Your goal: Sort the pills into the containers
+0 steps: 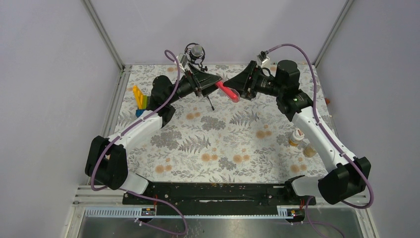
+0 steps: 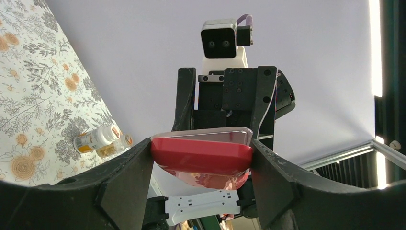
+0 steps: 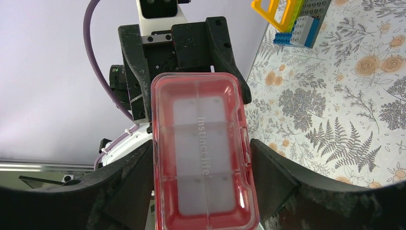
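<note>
holding box (image 3: 201,143) aloft with left gripper (image 2: 201,158) and right gripper (image 3: 201,160) both clamped on it, lid shut. bottles (image 1: 297,137) stood on cloth (image 1: 223,144). i saw no pills; sorting judged barely begun.

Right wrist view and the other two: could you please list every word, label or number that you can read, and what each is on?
"Instinct life": pale lettering running lengthwise on the clear lid of the compartment box.
Orange label on the white-capped bottle: its print is too small to read.
No other text is legible in any view.
</note>
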Controlling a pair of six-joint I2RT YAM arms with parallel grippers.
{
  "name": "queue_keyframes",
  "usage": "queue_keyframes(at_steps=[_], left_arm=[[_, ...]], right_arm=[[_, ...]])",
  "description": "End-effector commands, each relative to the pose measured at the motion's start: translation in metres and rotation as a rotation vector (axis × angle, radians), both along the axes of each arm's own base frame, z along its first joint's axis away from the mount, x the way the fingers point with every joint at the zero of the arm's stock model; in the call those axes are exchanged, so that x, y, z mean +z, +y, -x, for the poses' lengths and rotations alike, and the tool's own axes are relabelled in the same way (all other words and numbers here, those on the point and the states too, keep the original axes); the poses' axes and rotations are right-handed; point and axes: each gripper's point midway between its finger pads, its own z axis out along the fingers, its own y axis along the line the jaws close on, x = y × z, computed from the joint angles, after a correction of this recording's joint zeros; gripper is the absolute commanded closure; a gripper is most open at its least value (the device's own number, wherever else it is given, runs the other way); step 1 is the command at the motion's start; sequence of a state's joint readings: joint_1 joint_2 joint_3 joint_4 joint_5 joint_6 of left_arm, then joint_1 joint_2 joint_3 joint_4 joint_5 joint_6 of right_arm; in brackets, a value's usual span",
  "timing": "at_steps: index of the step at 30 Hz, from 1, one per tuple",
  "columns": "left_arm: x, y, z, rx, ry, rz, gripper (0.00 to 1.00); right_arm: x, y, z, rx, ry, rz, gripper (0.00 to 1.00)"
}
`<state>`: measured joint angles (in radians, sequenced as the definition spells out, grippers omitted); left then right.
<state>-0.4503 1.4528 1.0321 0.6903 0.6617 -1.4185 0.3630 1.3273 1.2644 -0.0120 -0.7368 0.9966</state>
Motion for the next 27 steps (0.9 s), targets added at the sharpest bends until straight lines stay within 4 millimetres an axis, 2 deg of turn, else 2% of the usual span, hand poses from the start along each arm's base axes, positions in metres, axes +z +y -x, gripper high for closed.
queue_keyframes(at_steps=[1, 6, 11, 16, 18, 20, 23, 24, 27], left_arm=[[0.03, 0.009, 0.013, 0.021, -0.156, 0.025, 1.0], [0.018, 0.01, 0.013, 0.038, -0.159, -0.002, 1.0], [0.016, 0.013, 0.014, 0.057, -0.16, 0.003, 1.0], [0.016, 0.015, 0.013, 0.072, -0.143, 0.002, 1.0], [0.015, 0.017, 0.01, 0.096, -0.111, -0.005, 0.96], [0.01, 0.019, 0.005, 0.127, -0.059, -0.024, 1.0], [0.006, 0.021, 0.0, 0.155, -0.043, -0.059, 1.0], [0.003, 0.021, -0.002, 0.163, -0.041, -0.082, 1.0], [-0.001, 0.019, -0.004, 0.155, -0.045, -0.108, 1.0]], right_arm=[[0.032, -0.01, -0.006, -0.085, -0.073, -0.064, 0.95], [0.042, -0.01, -0.004, -0.086, -0.071, -0.1, 1.0], [0.044, -0.011, -0.005, -0.092, -0.074, -0.122, 1.0], [0.039, -0.013, -0.009, -0.117, -0.094, -0.102, 1.0], [0.035, -0.014, -0.01, -0.12, -0.113, -0.083, 1.0], [0.029, -0.014, -0.012, -0.121, -0.123, -0.06, 1.0], [0.018, -0.016, -0.013, -0.118, -0.142, -0.001, 0.99], [0.015, -0.017, -0.013, -0.122, -0.147, 0.016, 0.93], [0.017, -0.018, -0.008, -0.099, -0.197, 0.041, 0.6]])
